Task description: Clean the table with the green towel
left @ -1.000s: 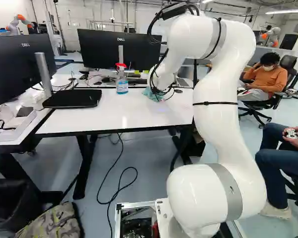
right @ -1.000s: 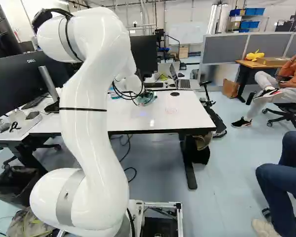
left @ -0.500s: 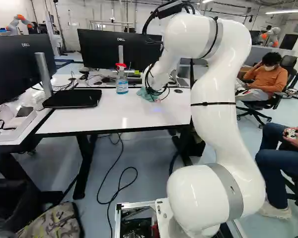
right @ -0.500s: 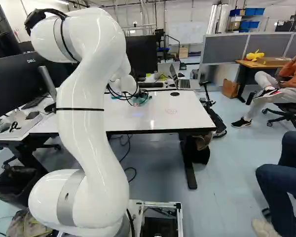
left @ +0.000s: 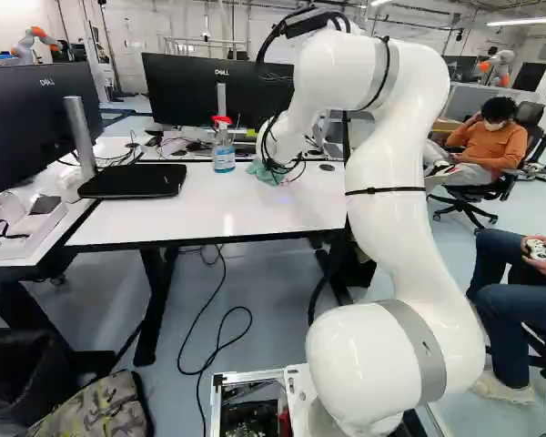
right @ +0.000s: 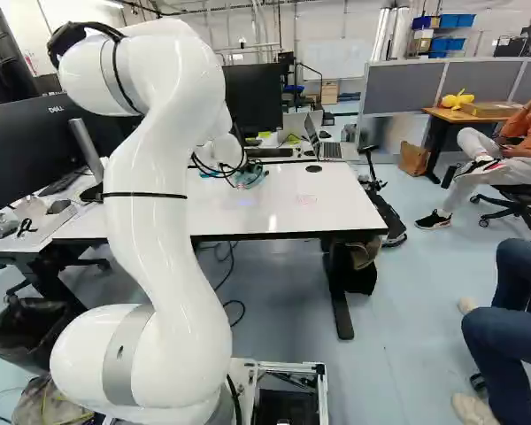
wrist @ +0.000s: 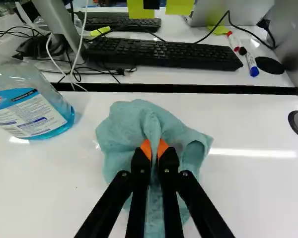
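Observation:
In the left base view my gripper (left: 279, 165) is low over the white table (left: 173, 218), partly hidden by cables and the wrist. The green towel (left: 261, 174) lies bunched on the tabletop under it. Seen from the wrist, the gripper (wrist: 154, 148) is shut on a raised fold of the towel (wrist: 121, 126), pinched between the orange pads. The rest of the cloth spreads around and ahead of the fingers on the table.
A spray bottle (wrist: 32, 111) with blue liquid and a red top stands close beside the towel. Beyond the table's far edge lie a keyboard (wrist: 164, 53), markers (wrist: 252, 64) and cables. A monitor (left: 220, 91) rises behind; a black tray-like base (left: 132, 180) is farther left.
My arm has swung leftward in both base views, and the gripped towel has slid with it across the tabletop, closer to the spray bottle. The base has stayed put.

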### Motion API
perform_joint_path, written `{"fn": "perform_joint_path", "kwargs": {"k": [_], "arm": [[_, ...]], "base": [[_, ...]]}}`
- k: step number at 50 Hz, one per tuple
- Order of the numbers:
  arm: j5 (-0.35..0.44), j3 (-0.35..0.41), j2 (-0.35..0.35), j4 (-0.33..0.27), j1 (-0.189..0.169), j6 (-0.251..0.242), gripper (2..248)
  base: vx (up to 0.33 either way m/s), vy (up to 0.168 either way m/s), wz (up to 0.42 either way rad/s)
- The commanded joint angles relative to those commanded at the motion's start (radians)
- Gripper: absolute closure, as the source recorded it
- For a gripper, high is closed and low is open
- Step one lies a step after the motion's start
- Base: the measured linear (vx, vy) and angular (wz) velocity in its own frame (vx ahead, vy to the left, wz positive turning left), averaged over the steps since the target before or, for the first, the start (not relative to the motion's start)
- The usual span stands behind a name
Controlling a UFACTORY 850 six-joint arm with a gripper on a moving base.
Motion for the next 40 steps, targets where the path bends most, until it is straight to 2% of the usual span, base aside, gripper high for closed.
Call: {"fn": "perform_joint_path", "kwargs": {"k": [15,40], "arm": [[-0.038,0.008,0.033,0.000,0.000,0.000,216],[-0.164,0.019,0.089,0.000,0.000,0.000,216]], "base": [[0.000,0.000,0.000],[0.000,0.000,0.000]]}}
